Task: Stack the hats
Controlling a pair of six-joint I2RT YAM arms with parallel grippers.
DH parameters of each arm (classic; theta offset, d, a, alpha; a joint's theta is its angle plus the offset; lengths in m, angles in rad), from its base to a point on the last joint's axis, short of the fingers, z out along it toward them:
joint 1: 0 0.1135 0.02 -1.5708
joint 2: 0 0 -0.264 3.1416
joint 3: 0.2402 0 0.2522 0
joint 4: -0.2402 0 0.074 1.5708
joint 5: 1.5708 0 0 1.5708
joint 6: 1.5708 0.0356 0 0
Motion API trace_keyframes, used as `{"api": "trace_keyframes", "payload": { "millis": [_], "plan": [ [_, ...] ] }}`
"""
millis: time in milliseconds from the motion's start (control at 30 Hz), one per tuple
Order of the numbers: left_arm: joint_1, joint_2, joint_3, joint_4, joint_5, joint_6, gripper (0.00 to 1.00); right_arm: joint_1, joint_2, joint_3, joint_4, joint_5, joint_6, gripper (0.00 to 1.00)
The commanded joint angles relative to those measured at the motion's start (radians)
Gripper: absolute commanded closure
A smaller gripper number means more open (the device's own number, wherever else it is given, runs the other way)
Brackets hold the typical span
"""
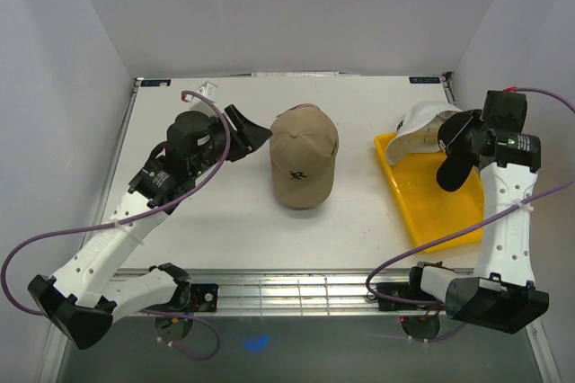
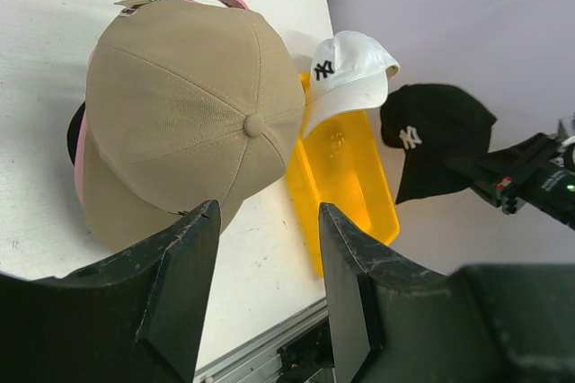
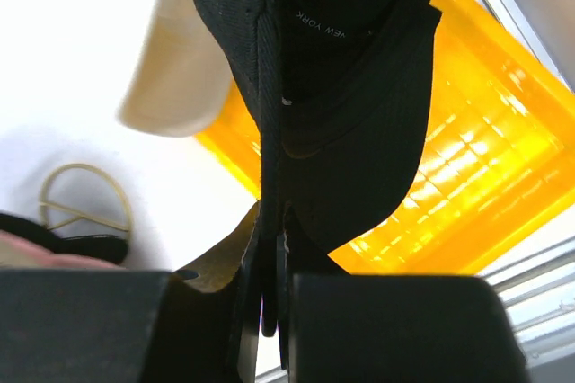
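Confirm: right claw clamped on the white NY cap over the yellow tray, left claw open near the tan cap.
Wrong cap. The right claw is clamped on the black NY cap, over the yellow tray; the left wrist view shows it. The rest holds.

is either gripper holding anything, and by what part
The right gripper pinches the black NY cap by a thin fabric edge. The left gripper is open and empty.
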Motion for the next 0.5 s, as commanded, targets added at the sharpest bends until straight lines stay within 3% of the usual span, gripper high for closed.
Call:
{"api": "trace_keyframes", "payload": {
  "millis": [0, 267, 333, 467],
  "plan": [
    [-0.003, -0.004, 0.005, 0.015, 0.012, -0.004, 0.42, -0.003, -0.007, 0.185, -0.008, -0.062, 0.009, 0.92],
    [-0.003, -0.001, 0.068, 0.018, 0.084, -0.012, 0.37, -0.003, 0.011, 0.469, 0.050, -0.473, 0.158, 0.92],
    [-0.003, -0.001, 0.085, 0.024, 0.101, -0.024, 0.34, 0.000, -0.013, 0.445, 0.200, -0.632, 0.274, 0.92],
    [-0.003, 0.011, 0.140, 0.063, 0.143, -0.051, 0.31, 0.063, -0.042, 0.375, 0.464, -0.718, 0.452, 0.92]
  ]
}}
